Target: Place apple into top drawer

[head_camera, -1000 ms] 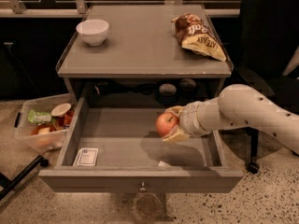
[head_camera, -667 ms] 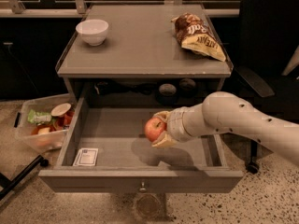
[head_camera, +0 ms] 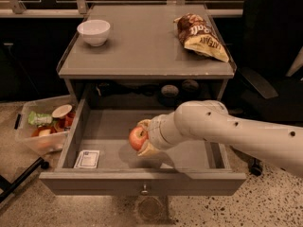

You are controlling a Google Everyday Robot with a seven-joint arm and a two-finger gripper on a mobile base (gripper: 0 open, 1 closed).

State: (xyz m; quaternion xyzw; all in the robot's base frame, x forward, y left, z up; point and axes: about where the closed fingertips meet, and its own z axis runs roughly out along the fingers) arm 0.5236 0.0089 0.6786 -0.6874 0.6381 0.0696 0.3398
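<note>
The top drawer (head_camera: pixel 142 183) is pulled fully open, with a small round metal knob at the centre of its grey front panel. My gripper (head_camera: pixel 143 137) reaches in from the right over the middle of the drawer. It is opening around the apple (head_camera: pixel 137 137), a round red-orange fruit with a yellowish side. The apple hangs just above the drawer floor, with its shadow under it. The white arm covers the drawer's right half.
A white card (head_camera: pixel 87 158) lies in the drawer's front left corner. A white bowl (head_camera: pixel 93 31) and a chip bag (head_camera: pixel 200 37) sit on the cabinet top. A clear plastic bin (head_camera: pixel 42 123) with food stands on the floor at left. A dark chair (head_camera: pixel 274 79) is at right.
My gripper has carried the apple leftwards and lower, from the drawer's right side to its middle, closer to the drawer floor.
</note>
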